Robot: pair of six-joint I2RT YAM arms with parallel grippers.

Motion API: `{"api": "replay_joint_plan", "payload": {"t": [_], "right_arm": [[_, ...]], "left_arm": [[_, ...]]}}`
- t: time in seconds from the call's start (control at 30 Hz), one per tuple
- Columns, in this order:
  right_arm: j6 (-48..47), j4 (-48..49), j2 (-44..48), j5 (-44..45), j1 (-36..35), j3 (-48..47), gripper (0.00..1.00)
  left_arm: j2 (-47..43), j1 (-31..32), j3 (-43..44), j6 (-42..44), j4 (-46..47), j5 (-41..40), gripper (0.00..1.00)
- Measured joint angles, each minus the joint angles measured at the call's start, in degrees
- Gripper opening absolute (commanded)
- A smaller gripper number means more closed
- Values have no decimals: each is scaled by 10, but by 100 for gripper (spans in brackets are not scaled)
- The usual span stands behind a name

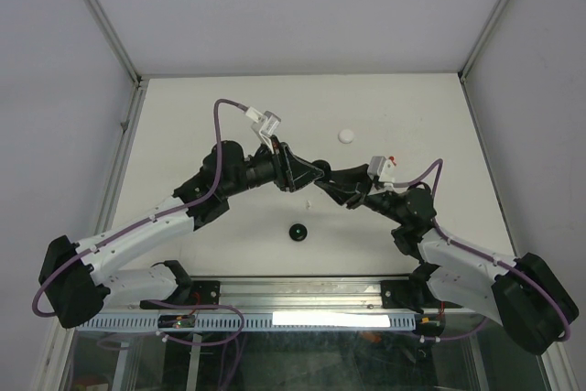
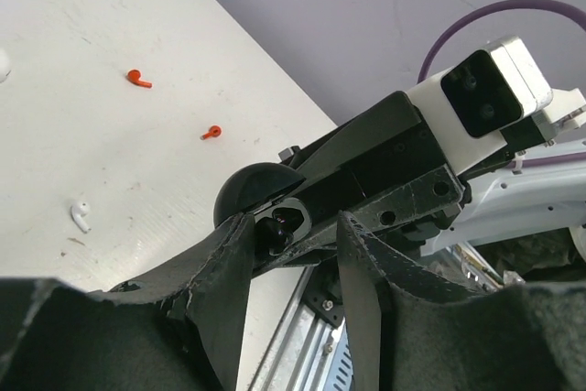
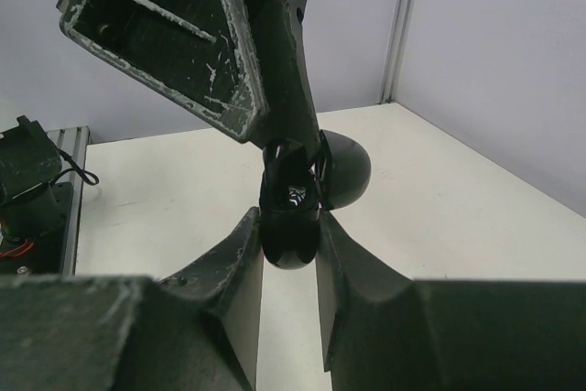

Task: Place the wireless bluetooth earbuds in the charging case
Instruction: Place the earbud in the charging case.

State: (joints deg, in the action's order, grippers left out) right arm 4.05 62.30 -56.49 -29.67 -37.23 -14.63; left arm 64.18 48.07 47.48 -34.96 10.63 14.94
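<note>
Closest to the top camera, a slotted aluminium rail (image 1: 302, 295) carries both arm bases at the near edge of the matte white table (image 1: 211, 116). The white-and-black arms arch inward over the table's middle. There the left gripper (image 1: 311, 174) and right gripper (image 1: 335, 186) stand tip to tip, and what lies between them is hidden. A white disc (image 1: 346, 135) lies on the far side of the grippers and a black disc (image 1: 297, 232) on the near side, both well apart from them.

Left wrist view: the left gripper's two scuffed, padded black fingers (image 2: 229, 263) stand apart. Between them are the tips of the right gripper's flat black fingers and the charging case (image 2: 256, 194), which shows as a smooth dark dome from this side. Whether the left fingers press on anything cannot be told. A white wrist camera (image 2: 494, 89) and a purple cable (image 2: 476, 20) sit behind. On the table beyond lie two red earbuds (image 2: 138, 78) (image 2: 211, 132) and a white earbud (image 2: 81, 217). All three are comma-shaped and well apart from the case.

Right wrist view: the right gripper's fingers (image 3: 233, 281), worn grey along their edges, clamp the glossy rounded case body from both sides with no gap showing. Its lid (image 3: 348, 169) stands open behind. The left gripper hangs from above, one finger a hollow triangular frame with chipped paint, and its tips are at the case mouth. Something shiny and black sits in that mouth; whether it is an earbud cannot be told.
</note>
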Motion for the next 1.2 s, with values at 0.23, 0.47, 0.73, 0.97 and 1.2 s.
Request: {"api": "replay_joint_plan", "payload": {"t": [0.23,0.47,0.73,0.97,1.2], "right_arm": [[-1,-1,-4,-2,1,0,0],[-1,-12,-5,-3,2,0,0],[1,-13,-19,-17,3,0,0],[19,2,-29,-25,5,-2,0],[49,15,-33,-48,9,-6,0]], "left_arm": [[15,0,28,31,-38,0,42],[23,0,38,61,-57,7,42],[27,0,39,117,-66,33,42],[27,-1,39,150,-62,52,44],[13,-1,21,179,-33,77,47]]}}
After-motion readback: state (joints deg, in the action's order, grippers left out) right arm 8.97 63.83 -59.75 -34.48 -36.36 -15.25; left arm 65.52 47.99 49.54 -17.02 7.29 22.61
